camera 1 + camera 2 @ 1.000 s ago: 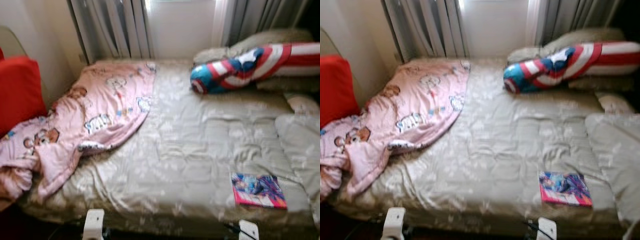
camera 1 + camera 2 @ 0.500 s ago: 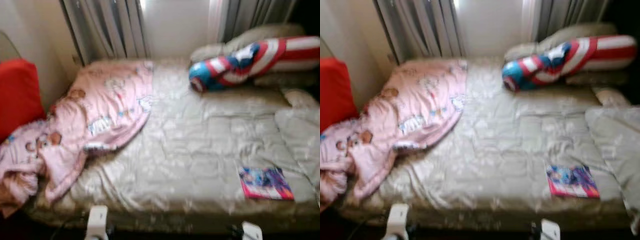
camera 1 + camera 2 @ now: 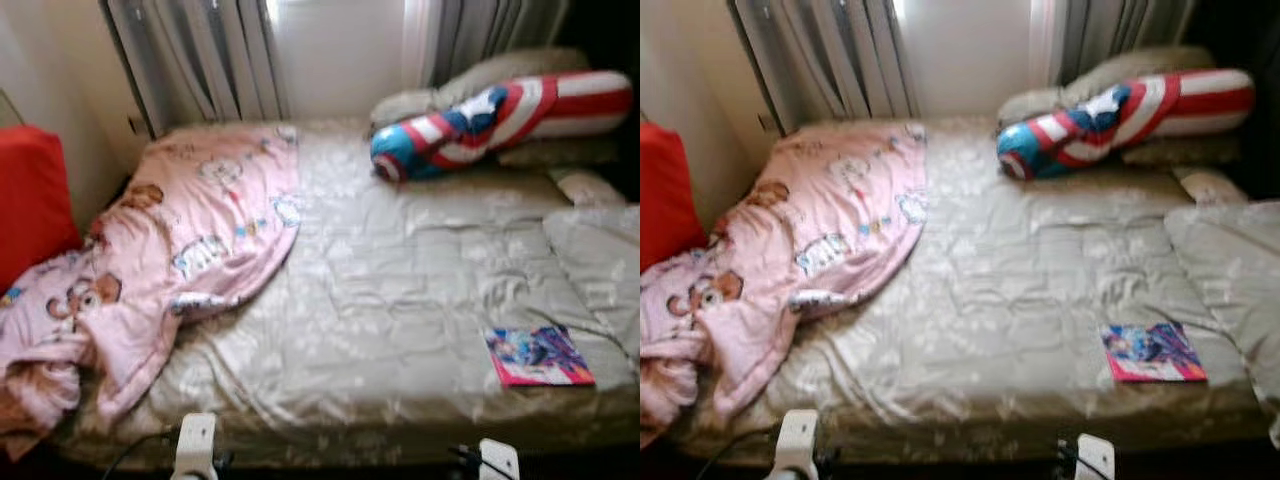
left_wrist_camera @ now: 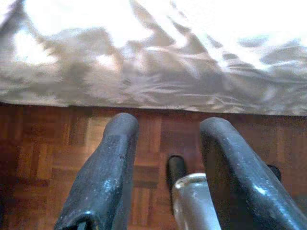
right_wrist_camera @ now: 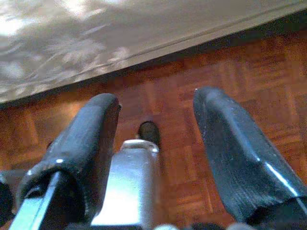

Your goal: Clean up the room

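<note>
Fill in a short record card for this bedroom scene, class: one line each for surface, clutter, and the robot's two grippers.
surface: bed with shiny beige quilted cover
clutter near left: crumpled pink cartoon-print blanket, hanging over the bed's edge
clutter near right: colourful magazine, lying flat
clutter far right: red, white and blue striped bolster pillow
left gripper: open, above wooden parquet floor
right gripper: open, above the floor
</note>
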Robot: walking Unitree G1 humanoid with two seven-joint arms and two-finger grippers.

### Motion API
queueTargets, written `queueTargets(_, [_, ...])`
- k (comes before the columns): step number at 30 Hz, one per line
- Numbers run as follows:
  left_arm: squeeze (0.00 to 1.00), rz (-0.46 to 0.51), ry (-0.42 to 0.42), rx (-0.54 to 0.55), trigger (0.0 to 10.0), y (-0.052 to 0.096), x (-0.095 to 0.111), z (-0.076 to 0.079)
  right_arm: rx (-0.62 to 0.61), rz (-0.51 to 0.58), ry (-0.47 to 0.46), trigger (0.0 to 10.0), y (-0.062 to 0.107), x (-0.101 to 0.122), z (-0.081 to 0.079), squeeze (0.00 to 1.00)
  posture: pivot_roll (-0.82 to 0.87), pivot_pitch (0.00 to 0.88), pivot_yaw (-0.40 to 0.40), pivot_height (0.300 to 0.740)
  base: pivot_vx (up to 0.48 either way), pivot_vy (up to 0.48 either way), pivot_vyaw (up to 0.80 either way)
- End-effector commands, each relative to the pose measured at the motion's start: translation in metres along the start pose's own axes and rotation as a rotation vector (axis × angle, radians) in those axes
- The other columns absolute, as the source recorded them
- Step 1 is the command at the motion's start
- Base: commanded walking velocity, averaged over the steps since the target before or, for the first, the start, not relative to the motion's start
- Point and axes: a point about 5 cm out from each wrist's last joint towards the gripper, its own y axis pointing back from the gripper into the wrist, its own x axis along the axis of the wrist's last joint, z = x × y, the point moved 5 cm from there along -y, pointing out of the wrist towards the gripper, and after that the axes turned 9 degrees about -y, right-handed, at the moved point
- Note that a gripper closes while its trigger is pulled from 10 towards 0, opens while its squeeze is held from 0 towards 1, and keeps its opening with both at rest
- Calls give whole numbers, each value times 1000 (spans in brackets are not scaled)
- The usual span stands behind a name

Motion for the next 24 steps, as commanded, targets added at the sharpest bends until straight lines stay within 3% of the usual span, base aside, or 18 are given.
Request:
queueTargets(1, [0,-17,-4,6,10000,2,-6,-3,6,-5,-2,10000,1,-3,1,0,-2,0,40,740,0,292,0])
queueTargets(8, [0,-16,-4,7,10000,2,-7,-3,-9,-12,-1,10000,4,-6,17,0,2,0,39,740,0,290,0])
queueTargets(14, [0,-19,-3,8,10000,2,-8,-3,-15,-13,0,10000,5,-7,22,0,-5,0,43,740,0,289,0])
queueTargets(24, [0,-22,-3,8,10000,3,-9,-3,-1,-23,8,10000,3,-12,8,0,-5,0,46,740,0,290,0])
